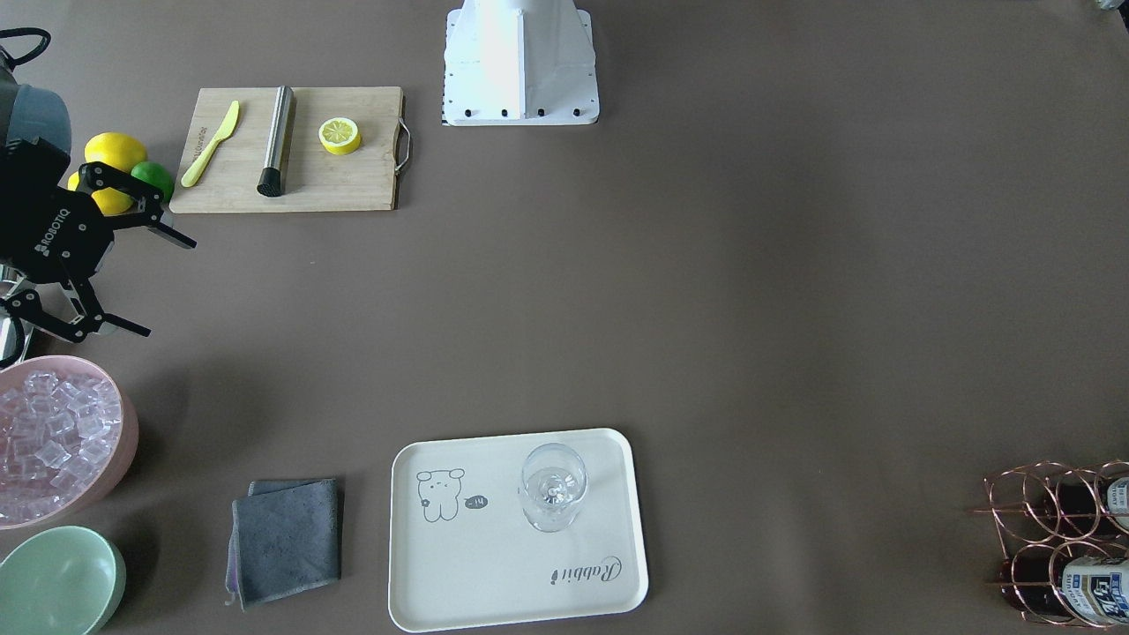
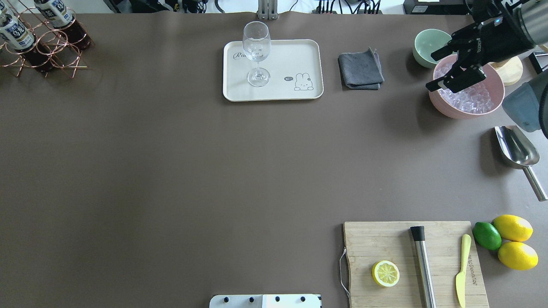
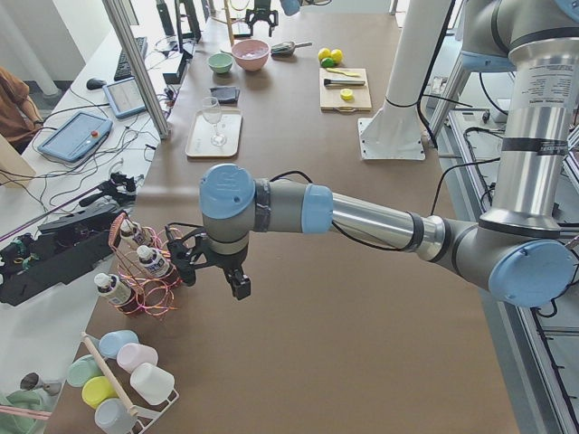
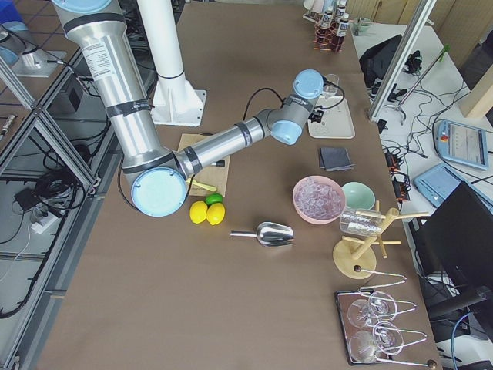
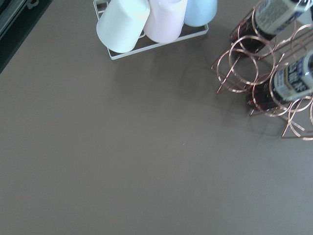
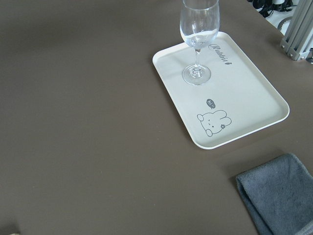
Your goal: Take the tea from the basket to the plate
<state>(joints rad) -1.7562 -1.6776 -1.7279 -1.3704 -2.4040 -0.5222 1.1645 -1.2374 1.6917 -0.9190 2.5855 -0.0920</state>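
Three bottles of tea (image 2: pixel 17 34) (image 1: pixel 1094 591) with white-and-blue labels show in the copper wire basket (image 2: pixel 51 51) (image 1: pixel 1032 520) at the table's far left corner; the left wrist view catches the basket (image 5: pixel 244 58) and a tea bottle (image 5: pixel 293 81) at its right edge. My left gripper (image 3: pixel 213 276) hangs just beside the basket, open. The cream plate (image 2: pixel 291 55) (image 6: pixel 244 93) holds a stemmed glass (image 2: pixel 257 51). My right gripper (image 2: pixel 431 72) (image 1: pixel 168 287) is open and holds nothing, above the pink bowl's edge.
A pink bowl of ice (image 2: pixel 466 96), a mint bowl (image 2: pixel 428 42) and a grey cloth (image 2: pixel 360 69) lie right of the plate. A metal scoop (image 2: pixel 518 149), lemons (image 2: pixel 513 226) and a cutting board (image 2: pixel 411 265) sit nearer. A rack of cups (image 5: pixel 146 24) stands by the basket.
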